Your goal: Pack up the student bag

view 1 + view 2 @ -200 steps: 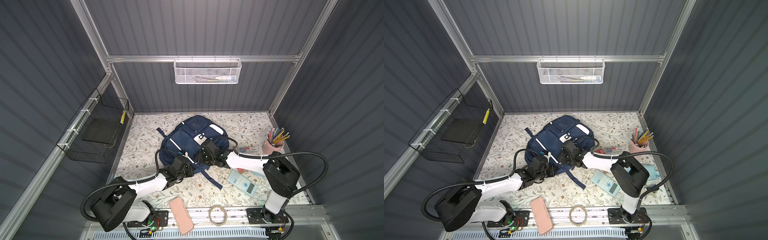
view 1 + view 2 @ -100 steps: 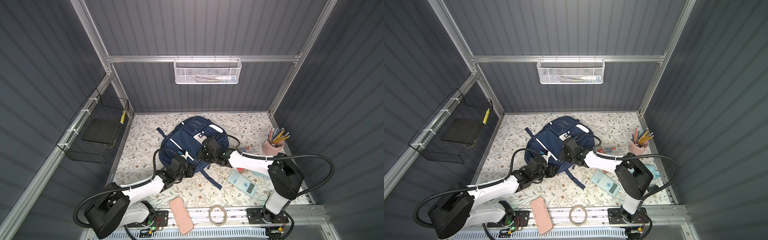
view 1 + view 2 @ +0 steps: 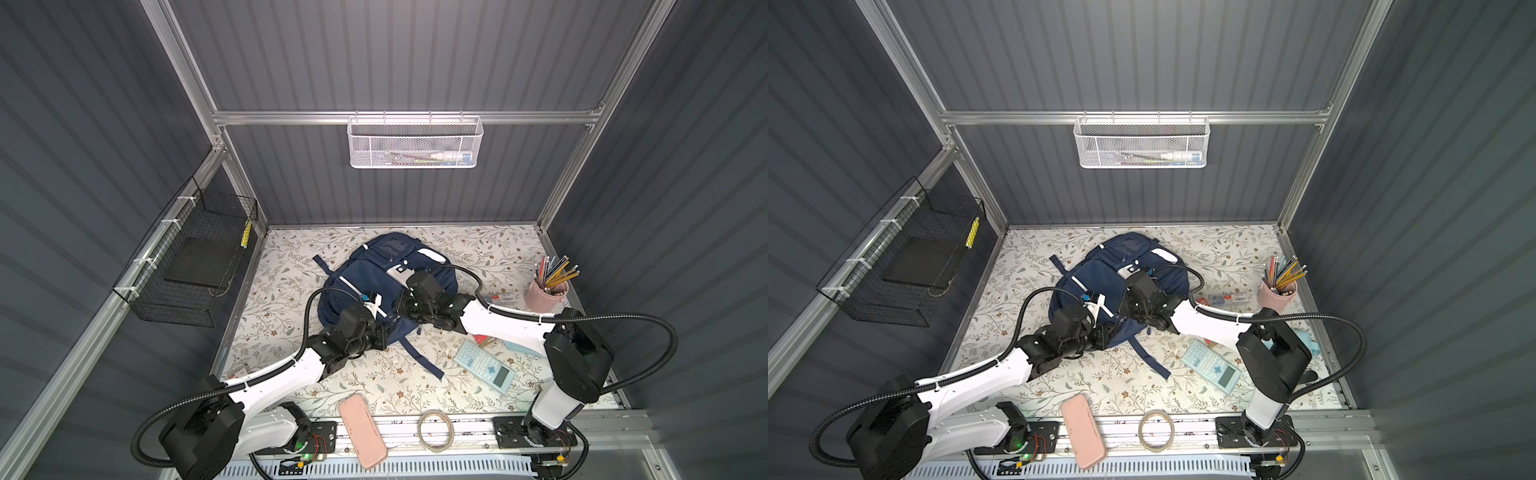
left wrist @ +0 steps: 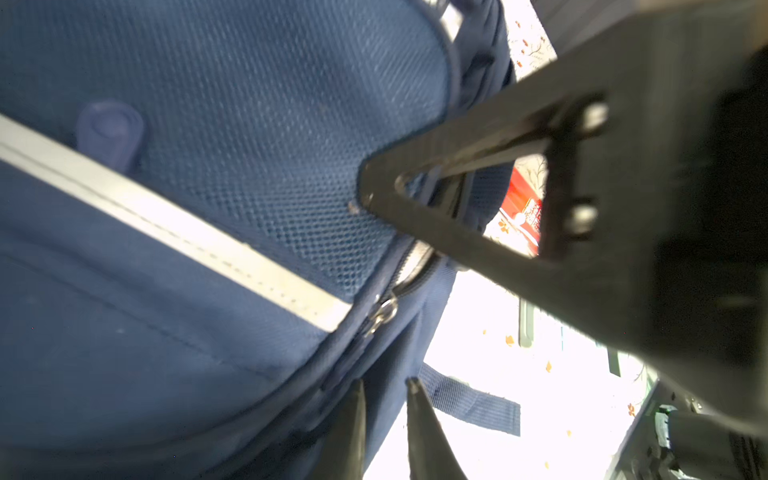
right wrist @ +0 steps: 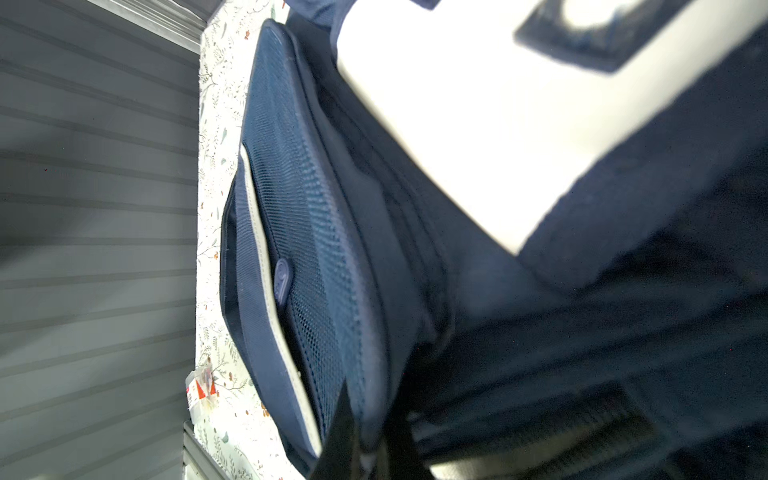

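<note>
- Navy student bag (image 3: pixel 374 274) lies in the middle of the worktop (image 3: pixel 286 270), with both arms meeting at its lower edge.
- right gripper (image 5: pixel 370 419) is clamped onto a fold of it.
- left gripper (image 4: pixel 386 384) is nearly closed beside its seam; its grip is unclear in the blur.

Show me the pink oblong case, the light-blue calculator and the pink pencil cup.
Pink oblong case (image 3: pixel 362 432): in a top view, its middle.
Light-blue calculator (image 3: pixel 477 360): in a top view, its keypad.
Pink pencil cup (image 3: pixel 542 301): in a top view, its wall.

1. In both top views the arms (image 3: pixel 498 328) hide the student bag's (image 3: pixel 386 266) near edge.
2. The right pincer (image 5: pixel 370 419) shows blurred, cut off at the frame edge.
3. The white basket's (image 3: pixel 413 143) contents: too small to tell.
</note>
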Tool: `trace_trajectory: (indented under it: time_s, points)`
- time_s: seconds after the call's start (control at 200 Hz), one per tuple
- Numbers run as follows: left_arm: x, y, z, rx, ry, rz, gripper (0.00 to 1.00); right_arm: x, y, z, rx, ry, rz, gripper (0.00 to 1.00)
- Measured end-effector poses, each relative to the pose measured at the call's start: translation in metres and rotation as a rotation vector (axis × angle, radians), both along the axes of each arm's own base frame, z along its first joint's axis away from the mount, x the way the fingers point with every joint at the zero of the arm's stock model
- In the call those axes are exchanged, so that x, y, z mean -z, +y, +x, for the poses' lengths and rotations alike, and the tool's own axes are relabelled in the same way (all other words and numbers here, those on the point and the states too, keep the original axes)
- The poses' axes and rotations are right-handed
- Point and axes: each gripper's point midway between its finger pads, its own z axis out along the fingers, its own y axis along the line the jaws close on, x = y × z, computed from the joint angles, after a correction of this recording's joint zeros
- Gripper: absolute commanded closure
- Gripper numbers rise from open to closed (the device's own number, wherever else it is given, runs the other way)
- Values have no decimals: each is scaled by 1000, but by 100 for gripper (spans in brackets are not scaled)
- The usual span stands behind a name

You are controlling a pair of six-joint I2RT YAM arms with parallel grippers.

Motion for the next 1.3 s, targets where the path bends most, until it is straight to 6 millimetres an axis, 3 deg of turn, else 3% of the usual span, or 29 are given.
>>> trace_trajectory:
  time_s: [0.08,0.245,0.345,0.43,0.605,0.775,1.301]
  points:
    - [3,1,-1,8,3,14,66,-3,0,0,0,-5,5,100]
    - [6,5,0,-12,5,33,64,-4,1,0,-4,-5,9,100]
    - [8,6,0,-15,10,42,55,-5,2,0,-5,-6,11,100]
    - [10,6,0,-15,15,43,53,-8,3,0,-8,-9,17,100]
    - [25,9,-2,-32,28,37,52,-12,6,-1,-14,-15,24,100]
    - [26,5,2,-39,20,22,56,-17,6,-2,-13,-23,32,100]
    - [6,-22,2,48,1,-145,62,-22,5,-3,-12,-32,40,100]
